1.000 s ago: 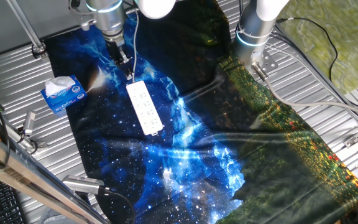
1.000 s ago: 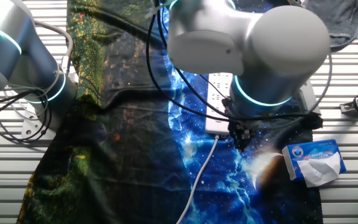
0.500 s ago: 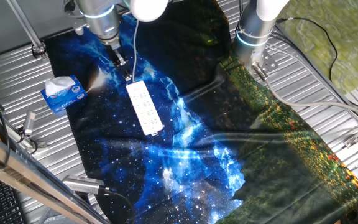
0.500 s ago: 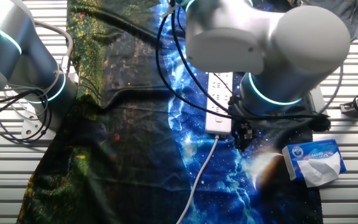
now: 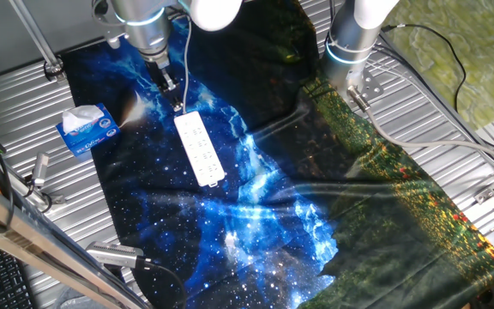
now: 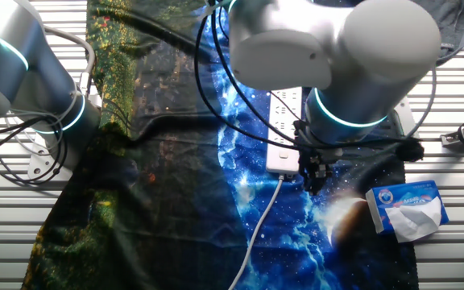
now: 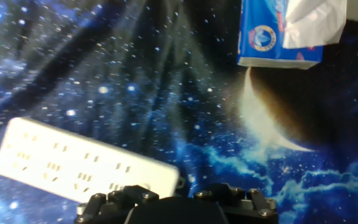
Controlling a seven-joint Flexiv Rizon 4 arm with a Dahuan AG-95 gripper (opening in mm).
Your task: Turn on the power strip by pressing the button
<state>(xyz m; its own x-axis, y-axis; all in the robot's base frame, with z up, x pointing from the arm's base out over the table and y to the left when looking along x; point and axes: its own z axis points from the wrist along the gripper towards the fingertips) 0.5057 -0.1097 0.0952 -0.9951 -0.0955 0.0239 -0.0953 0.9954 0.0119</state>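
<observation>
The power strip (image 5: 200, 148) is a long white bar with rows of small socket holes, lying on the blue galaxy cloth (image 5: 230, 215). Its thin white cord (image 6: 258, 234) leaves the end nearest my gripper. My gripper (image 5: 176, 103) points down just past that cord end, well above the cloth. In the other fixed view the gripper (image 6: 313, 175) hangs right beside the strip's end (image 6: 283, 158). The hand view shows the strip (image 7: 79, 165) at lower left, with its end under my gripper's dark body (image 7: 174, 206). No view shows the fingertips clearly. I can make out the button near the strip's cord end.
A blue-and-white tissue box (image 5: 86, 130) stands left of the strip; it also shows in the hand view (image 7: 283, 34). A second arm's base (image 5: 351, 41) stands at the back right. Metal clamps (image 5: 37, 176) lie on the ribbed table at the left.
The arm's upper links swung slightly to one side and back. The gripper tip stays at the strip's cord end. The strip has not moved.
</observation>
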